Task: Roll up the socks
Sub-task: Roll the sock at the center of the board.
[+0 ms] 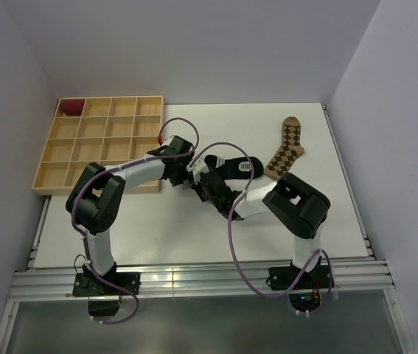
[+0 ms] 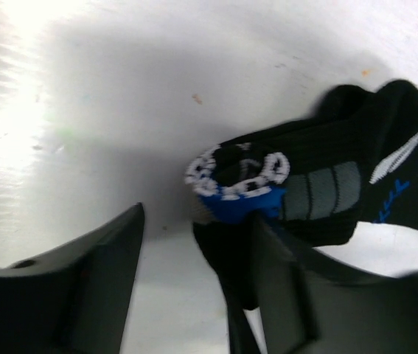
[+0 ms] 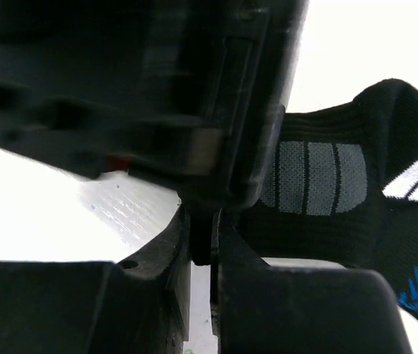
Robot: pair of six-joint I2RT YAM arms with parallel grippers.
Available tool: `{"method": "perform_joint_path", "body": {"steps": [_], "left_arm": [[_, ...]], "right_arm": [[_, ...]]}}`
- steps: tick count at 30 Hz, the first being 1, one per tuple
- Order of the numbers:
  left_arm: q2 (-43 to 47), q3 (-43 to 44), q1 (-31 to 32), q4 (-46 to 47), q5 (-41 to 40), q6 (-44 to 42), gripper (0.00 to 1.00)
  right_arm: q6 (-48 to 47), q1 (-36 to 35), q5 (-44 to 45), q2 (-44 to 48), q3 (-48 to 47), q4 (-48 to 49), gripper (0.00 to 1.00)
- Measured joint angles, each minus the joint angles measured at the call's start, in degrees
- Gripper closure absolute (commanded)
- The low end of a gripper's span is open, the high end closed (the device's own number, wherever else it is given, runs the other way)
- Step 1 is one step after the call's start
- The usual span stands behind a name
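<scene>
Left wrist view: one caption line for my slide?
Open left gripper at the rolled end of a black fabric sock with blue and grey patches.

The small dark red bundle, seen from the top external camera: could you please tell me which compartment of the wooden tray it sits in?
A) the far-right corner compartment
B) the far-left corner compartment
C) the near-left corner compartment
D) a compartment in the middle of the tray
B: the top external view shows the dark red bundle in the corner compartment of the wooden tray that lies farthest from the arms' bases and leftmost.
</scene>
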State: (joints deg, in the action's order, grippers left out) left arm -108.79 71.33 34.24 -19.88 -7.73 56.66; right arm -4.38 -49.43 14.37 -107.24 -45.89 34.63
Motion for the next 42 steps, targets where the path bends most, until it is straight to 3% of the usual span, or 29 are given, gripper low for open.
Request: {"method": "perform_joint_path", "body": {"steps": [15, 24, 31, 42], "left_arm": [[9.51, -10.14, -0.50, 4.17, -1.16, 4.55, 0.17], [13.35, -13.84, -0.90, 9.79, 0.26, 5.62, 0.18], [13.27, -15.50, -0.90, 11.91, 1.33, 5.90, 0.21], [10.25, -16.24, -0.92, 13.86, 1.36, 8.33, 0.25]], "right_arm": [[18.80, 16.06, -37.70, -0.24, -2.01, -3.39, 1.00], [31.32, 22.12, -54.97, -7.26, -7.50, -3.19, 1.00], [38.82, 24.96, -63.45, -11.56, -10.25, -2.91, 1.00], [40.98, 25.44, -66.60, -13.86, -13.99, -7.21, 1.00]]}}
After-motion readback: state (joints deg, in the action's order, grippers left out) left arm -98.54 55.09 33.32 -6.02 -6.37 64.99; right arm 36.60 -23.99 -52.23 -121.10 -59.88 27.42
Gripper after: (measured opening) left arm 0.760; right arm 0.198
